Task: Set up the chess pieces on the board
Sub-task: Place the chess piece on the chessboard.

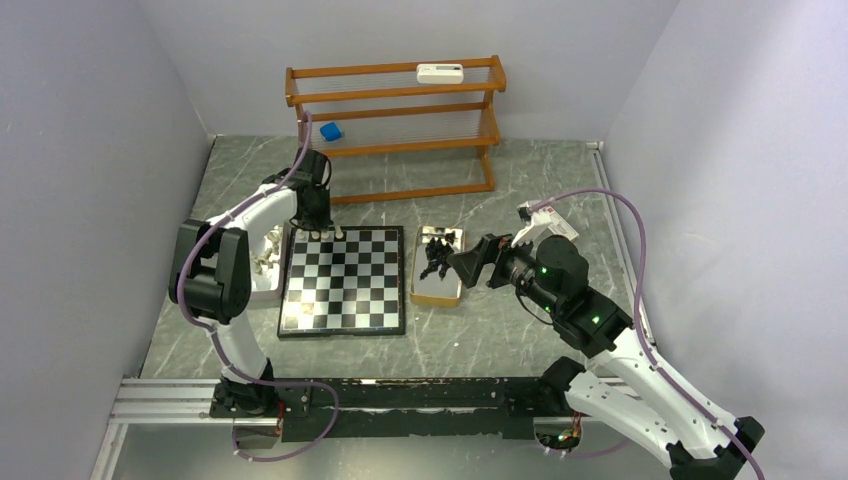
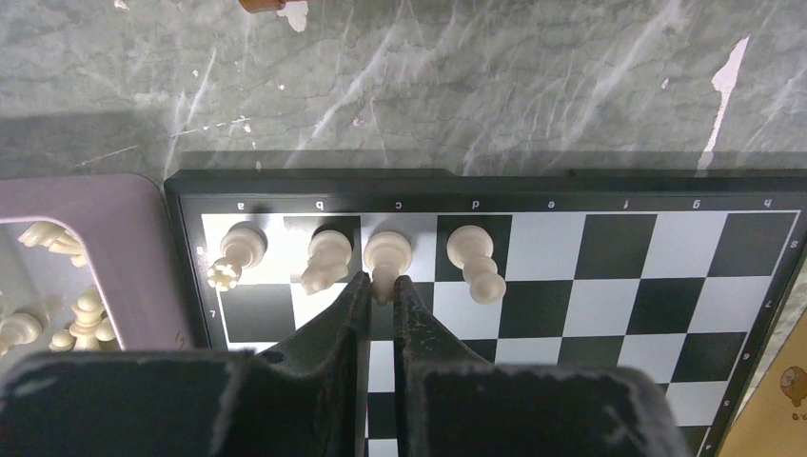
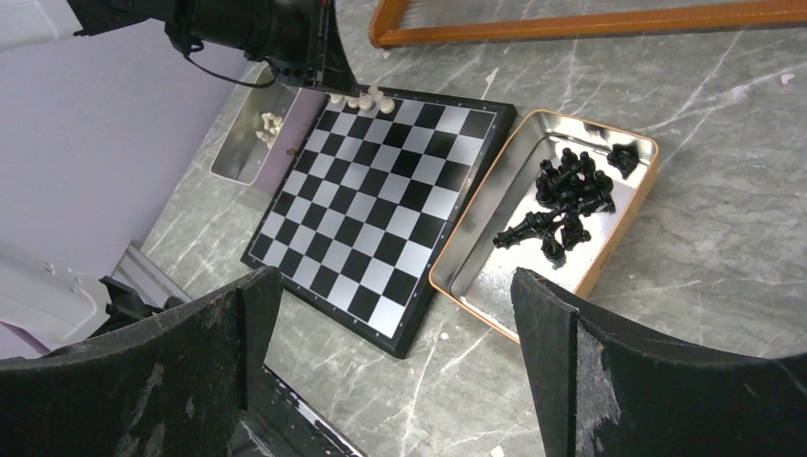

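- The board point(image 1: 343, 280) sits mid-frame in the top view, with a tray on either side of it.
- Four cream pieces point(image 2: 328, 259) stand on its far row, squares a to d, at the upper left of the board in the left wrist view.
- The left gripper point(image 2: 381, 284) is pinched around the third cream piece point(image 2: 386, 253) on the c square, a finger on each side of its upper part.
- The right gripper point(image 3: 395, 286) is spread wide with nothing in it, off to the right of the board in the top view.
- The black pieces point(image 3: 569, 195) are heaped in the metal tray point(image 3: 485, 276) just right of the board.
- More cream ones lie in the pale tray point(image 2: 133, 257) just beside the board's left edge.
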Controlling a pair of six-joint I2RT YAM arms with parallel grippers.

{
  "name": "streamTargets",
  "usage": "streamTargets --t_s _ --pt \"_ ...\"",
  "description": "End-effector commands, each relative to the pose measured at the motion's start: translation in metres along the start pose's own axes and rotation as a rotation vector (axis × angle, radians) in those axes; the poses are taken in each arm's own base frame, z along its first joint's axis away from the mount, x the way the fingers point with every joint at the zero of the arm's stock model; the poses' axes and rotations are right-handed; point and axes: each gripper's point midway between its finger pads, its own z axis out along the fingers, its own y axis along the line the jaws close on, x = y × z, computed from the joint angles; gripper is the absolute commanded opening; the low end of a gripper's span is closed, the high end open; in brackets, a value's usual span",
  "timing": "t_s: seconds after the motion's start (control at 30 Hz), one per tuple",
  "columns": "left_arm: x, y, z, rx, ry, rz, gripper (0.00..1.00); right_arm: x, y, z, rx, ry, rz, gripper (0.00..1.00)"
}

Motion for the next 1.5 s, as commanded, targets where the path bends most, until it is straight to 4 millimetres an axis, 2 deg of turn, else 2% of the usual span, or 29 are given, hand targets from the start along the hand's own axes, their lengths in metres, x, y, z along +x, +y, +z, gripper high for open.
streamTargets --t_s 0.0,0.4,1.47 --pt "0.0051 -0.0082 0.0061 0.025 0.015 0.027 0.15 -0.0113 0.0060 -0.0015 -0.019 -0.043 0.004 0.95" --pt "0.0071 -0.0116 0.0097 0.039 0.025 0.033 0.22 -0.0098 0.0056 -0.0004 -0.020 -0.040 0.007 0.95" --pt "-0.0010 -0.0137 0.0073 0.046 0.002 0.032 0.22 -0.0047 0.0034 0.0014 -0.019 -0.036 0.010 0.95"
